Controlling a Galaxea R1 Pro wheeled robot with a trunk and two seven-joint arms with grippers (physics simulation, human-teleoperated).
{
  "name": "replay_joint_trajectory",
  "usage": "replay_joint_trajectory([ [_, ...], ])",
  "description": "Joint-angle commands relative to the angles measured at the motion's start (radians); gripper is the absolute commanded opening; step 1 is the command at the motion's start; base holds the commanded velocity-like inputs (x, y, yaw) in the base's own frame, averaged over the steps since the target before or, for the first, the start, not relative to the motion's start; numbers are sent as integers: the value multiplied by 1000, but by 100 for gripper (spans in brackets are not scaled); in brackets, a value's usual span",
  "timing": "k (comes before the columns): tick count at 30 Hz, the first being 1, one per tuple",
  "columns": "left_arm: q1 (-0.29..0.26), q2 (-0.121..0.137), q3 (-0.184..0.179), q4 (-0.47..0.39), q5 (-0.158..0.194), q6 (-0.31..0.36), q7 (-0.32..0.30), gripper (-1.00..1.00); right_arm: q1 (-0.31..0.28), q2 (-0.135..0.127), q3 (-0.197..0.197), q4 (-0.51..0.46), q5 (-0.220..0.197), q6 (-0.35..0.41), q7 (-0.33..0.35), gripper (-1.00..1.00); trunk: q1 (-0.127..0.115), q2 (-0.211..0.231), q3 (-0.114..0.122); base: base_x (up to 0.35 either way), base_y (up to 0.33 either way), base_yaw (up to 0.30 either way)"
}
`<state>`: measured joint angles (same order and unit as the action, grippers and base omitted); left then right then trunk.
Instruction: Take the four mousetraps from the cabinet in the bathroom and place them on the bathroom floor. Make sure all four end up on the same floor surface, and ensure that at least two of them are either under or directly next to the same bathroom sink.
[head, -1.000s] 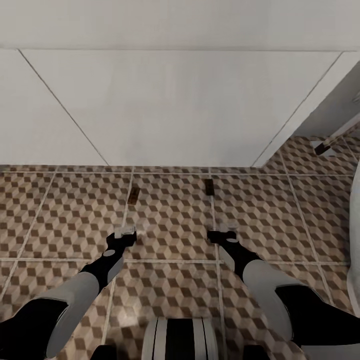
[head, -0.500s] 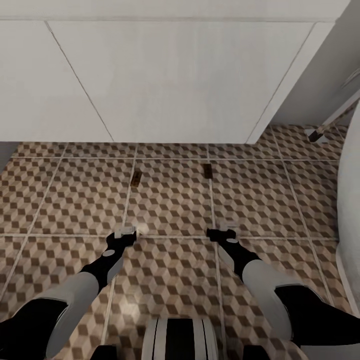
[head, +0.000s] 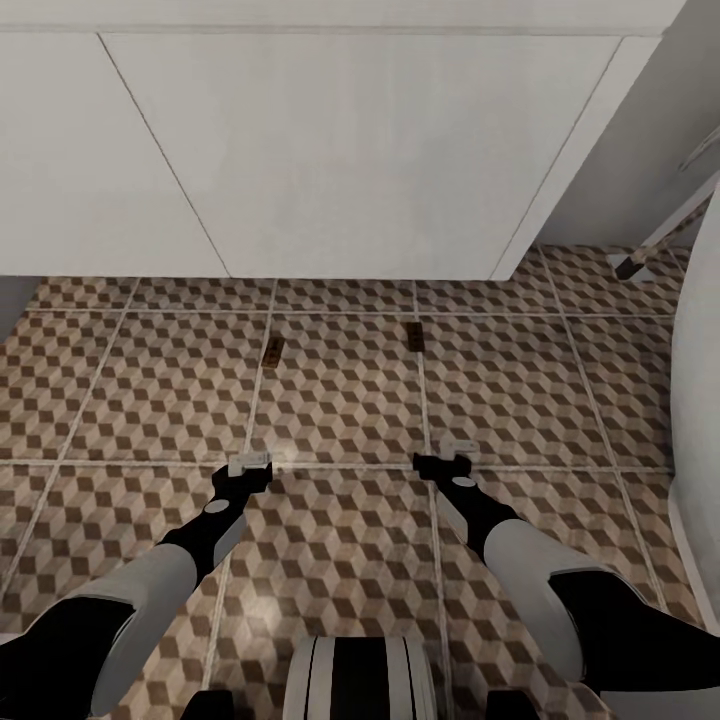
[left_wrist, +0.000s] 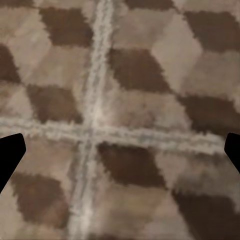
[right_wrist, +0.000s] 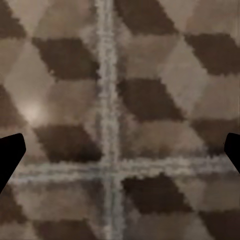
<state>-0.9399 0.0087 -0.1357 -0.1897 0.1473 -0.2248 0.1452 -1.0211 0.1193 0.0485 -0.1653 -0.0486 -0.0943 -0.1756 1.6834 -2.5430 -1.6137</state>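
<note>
The two mousetraps (head: 272, 352) (head: 416, 338) are too small to show details; the sink (head: 330, 150) is cut off by the top edge.

Two mousetraps (head: 272, 352) (head: 415, 338) lie on the bathroom floor (head: 340, 400), below one sink (head: 340, 150), with two arms.

Two mousetraps, left mousetrap (head: 272, 351) and right mousetrap (head: 416, 338), lie apart on cube-pattern bathroom floor (head: 340, 400) near white sink (head: 330, 150), left gripper (head: 249, 466) and right gripper (head: 447, 462) low over tiles.
</note>
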Motion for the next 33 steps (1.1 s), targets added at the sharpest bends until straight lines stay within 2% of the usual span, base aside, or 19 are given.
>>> replay_joint_trajectory([
  [1,0,0,-9,1,10,-3,4,100,-1,0,6,1,-5,-6,-6,100,0,0,0,-10,0,0],
  [22,0,-6,-10,21,12,-5,4,100,-1,3,7,-5,-3,-17,-25,100,0,0,0,-2,0,0],
  [33,0,-35,-19,35,10,-6,8,100,-1,3,7,-6,-4,-14,-58,100,0,0,0,0,0,0],
])
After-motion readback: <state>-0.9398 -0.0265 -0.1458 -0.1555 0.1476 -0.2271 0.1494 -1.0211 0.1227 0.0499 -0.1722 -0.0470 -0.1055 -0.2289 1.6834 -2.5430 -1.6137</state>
